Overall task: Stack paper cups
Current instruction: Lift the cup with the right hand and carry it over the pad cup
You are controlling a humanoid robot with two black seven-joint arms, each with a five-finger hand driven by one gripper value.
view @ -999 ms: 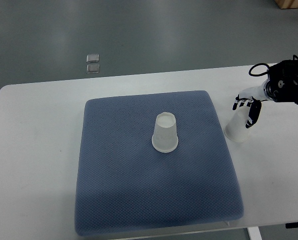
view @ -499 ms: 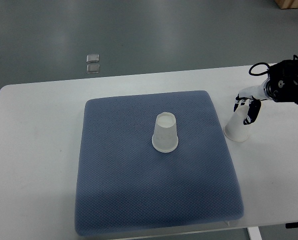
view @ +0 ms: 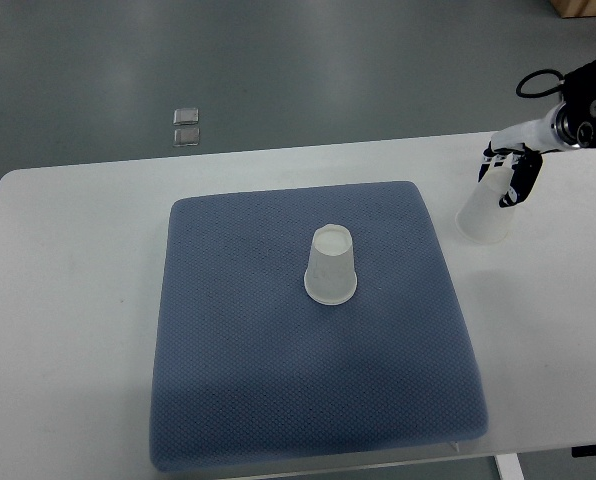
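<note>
One translucent white paper cup [view: 330, 266] stands upside down near the middle of the blue pad [view: 228, 400]. A second paper cup [view: 484, 211], also mouth-down, hangs tilted over the white table right of the pad. My right hand [view: 509, 172] comes in from the upper right and is shut on that cup's upper end. The left arm does not show.
The white table [view: 68, 300] carries the pad, with bare strips on both sides. Two small clear squares [view: 186, 125] lie on the grey floor beyond the table's far edge. A wooden corner [view: 578, 6] shows at the top right.
My right hand has lifted the second cup off the table and carried it nearly straight up. The cup on the pad has not moved.
</note>
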